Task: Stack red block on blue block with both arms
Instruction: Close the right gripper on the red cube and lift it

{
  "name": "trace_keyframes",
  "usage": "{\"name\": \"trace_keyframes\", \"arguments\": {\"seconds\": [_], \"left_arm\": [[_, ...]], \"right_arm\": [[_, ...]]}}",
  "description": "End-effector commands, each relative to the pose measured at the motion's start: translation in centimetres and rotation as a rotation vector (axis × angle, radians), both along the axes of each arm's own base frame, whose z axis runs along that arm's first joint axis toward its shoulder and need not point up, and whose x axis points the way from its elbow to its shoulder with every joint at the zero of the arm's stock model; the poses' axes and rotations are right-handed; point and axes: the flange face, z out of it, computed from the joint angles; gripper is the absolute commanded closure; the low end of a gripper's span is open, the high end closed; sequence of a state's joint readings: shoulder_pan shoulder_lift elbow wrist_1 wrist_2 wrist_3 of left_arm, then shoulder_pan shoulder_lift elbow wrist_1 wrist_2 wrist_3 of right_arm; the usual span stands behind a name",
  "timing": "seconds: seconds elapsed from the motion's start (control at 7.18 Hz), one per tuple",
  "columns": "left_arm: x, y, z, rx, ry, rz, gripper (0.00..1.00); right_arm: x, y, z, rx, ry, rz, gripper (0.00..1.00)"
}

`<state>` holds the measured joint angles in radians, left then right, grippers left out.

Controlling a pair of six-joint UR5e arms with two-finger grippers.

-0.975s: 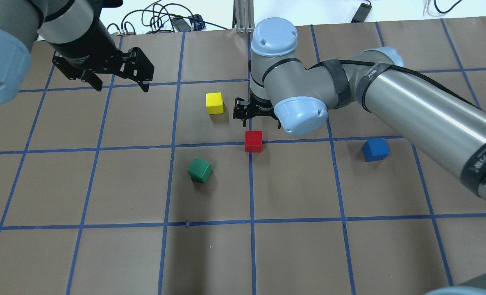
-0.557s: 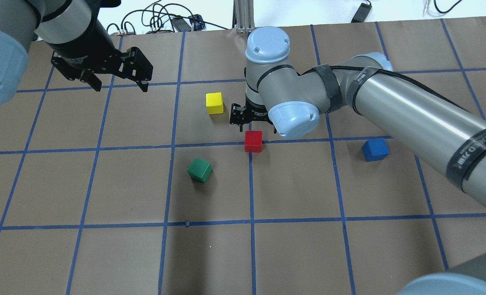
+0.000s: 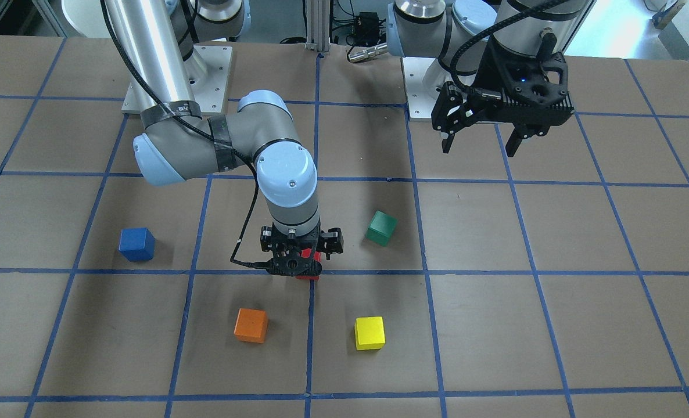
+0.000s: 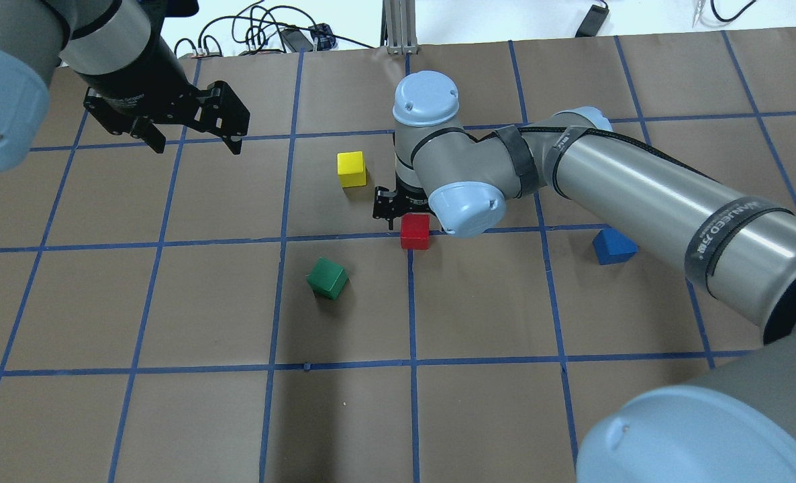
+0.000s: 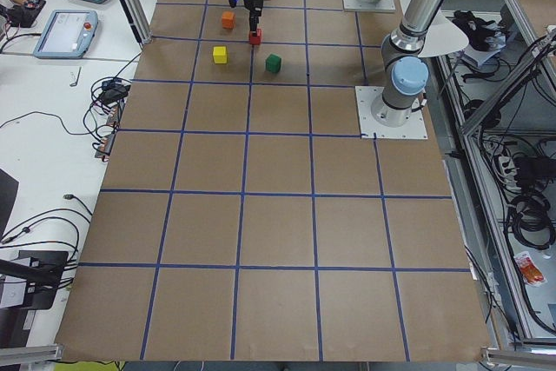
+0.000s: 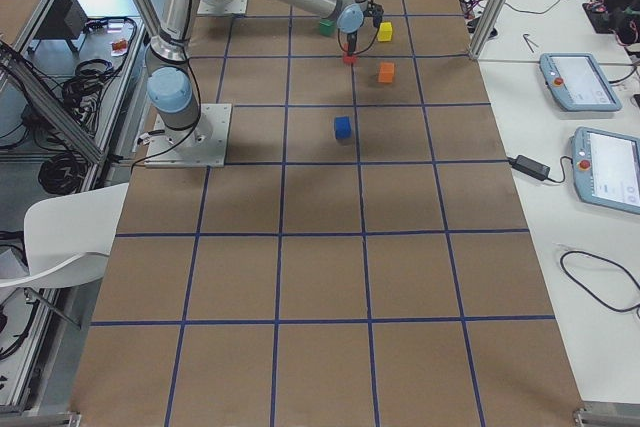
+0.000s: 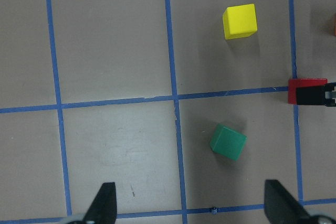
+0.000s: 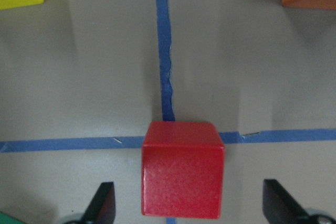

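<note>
The red block [image 4: 415, 233] sits on a blue tape crossing near the table's middle. My right gripper [image 4: 415, 220] is open and low over it. In the right wrist view its fingertips [image 8: 103, 203] stand on either side of the red block [image 8: 182, 169], with gaps on both sides. The blue block [image 4: 614, 249] lies to the right, partly covered by my right forearm, and shows whole in the front view [image 3: 136, 244]. My left gripper [image 4: 196, 144] is open and empty, high over the far left of the table.
A yellow block [image 4: 352, 168] lies just left of the right gripper and a green block [image 4: 327, 278] lies nearer me on the left. An orange block [image 3: 251, 324] lies on the far side of the red block. The arm base plates [image 3: 147, 87] are at my edge.
My right gripper has come down and toward me, from behind the red block to straddling it. The left gripper has hardly moved. No block has moved.
</note>
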<state>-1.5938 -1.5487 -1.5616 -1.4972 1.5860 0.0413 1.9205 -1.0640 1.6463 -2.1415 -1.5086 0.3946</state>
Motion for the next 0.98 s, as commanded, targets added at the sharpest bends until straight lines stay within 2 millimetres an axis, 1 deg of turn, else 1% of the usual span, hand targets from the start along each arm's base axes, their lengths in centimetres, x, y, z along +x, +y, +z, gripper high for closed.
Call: {"name": "trace_keyframes", "arguments": {"seconds": [0.0,0.14,0.28,0.56,0.7,0.84], "left_arm": [[0.0,-0.02,-0.03,0.001,0.0,0.001,0.0],[0.0,0.04,-0.03,0.001,0.0,0.001,0.0],[-0.02,-0.12,-0.26,0.005,0.001,0.001,0.0],[-0.01,0.04,-0.03,0.001,0.002,0.001,0.0],[-0.03,-0.01,-0.11,0.002,0.003,0.001,0.0],[-0.03,0.04,-0.03,0.001,0.003,0.001,0.0]], "right_arm": [[0.08,-0.23,-1.15,0.014,0.006,-0.004,0.0],[0.08,-0.24,-1.25,0.015,0.006,0.003,0.05],[0.08,-0.19,-1.41,0.018,0.006,-0.004,0.14],[0.1,-0.24,-1.33,0.019,0.006,0.008,0.73],[0.11,-0.22,-1.34,0.021,0.005,0.005,0.94],[-0.01,-0.5,-0.53,0.015,0.005,-0.001,1.0]]}}
